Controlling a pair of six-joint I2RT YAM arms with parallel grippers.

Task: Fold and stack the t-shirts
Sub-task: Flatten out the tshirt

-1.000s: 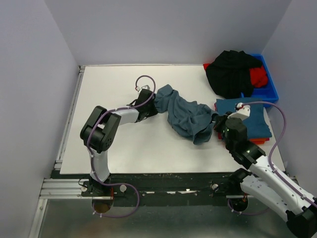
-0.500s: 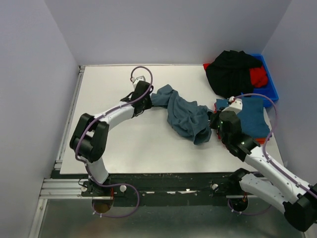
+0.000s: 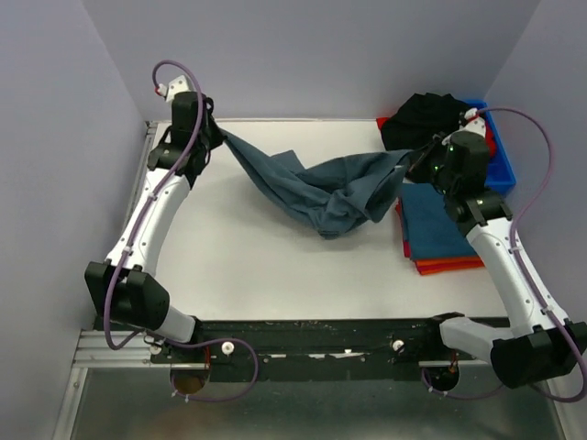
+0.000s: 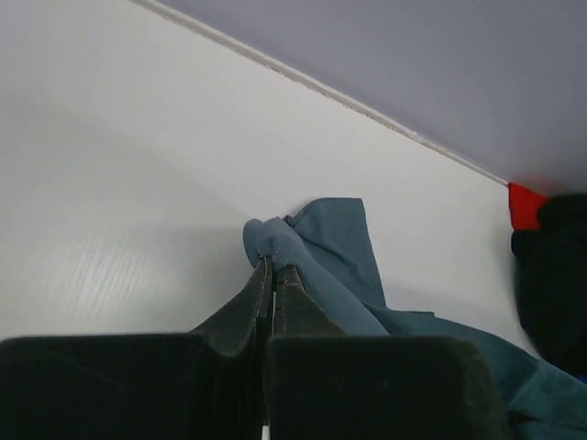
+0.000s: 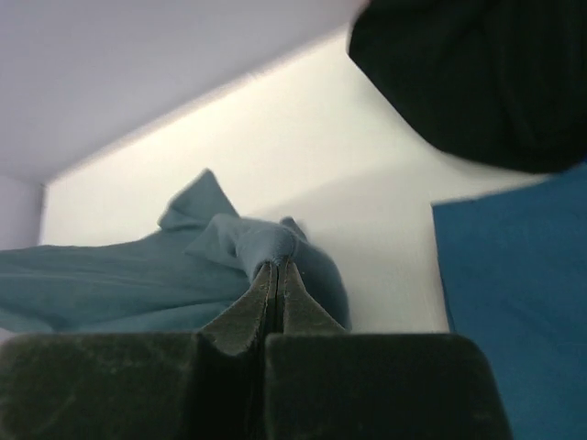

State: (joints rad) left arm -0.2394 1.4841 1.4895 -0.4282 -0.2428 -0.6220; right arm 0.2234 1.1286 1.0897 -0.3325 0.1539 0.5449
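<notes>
A slate-blue t-shirt (image 3: 316,188) hangs stretched between my two grippers above the white table (image 3: 257,266), sagging in the middle. My left gripper (image 3: 218,135) is shut on its left corner near the back left; the pinch shows in the left wrist view (image 4: 273,264) with the shirt (image 4: 339,247) trailing right. My right gripper (image 3: 410,165) is shut on the other end; in the right wrist view (image 5: 276,264) the cloth (image 5: 165,275) bunches over the tips. A stack of folded shirts (image 3: 440,225), blue on top of orange and red, lies at the right.
A blue bin (image 3: 500,156) at the back right holds a black shirt (image 3: 426,124) and a red one (image 3: 481,137). The black shirt also shows in the right wrist view (image 5: 477,73). Grey walls close the back and sides.
Both arms have lifted and swung apart toward the back corners. The shirt, crumpled on the table before, is now pulled up and stretched between them.
</notes>
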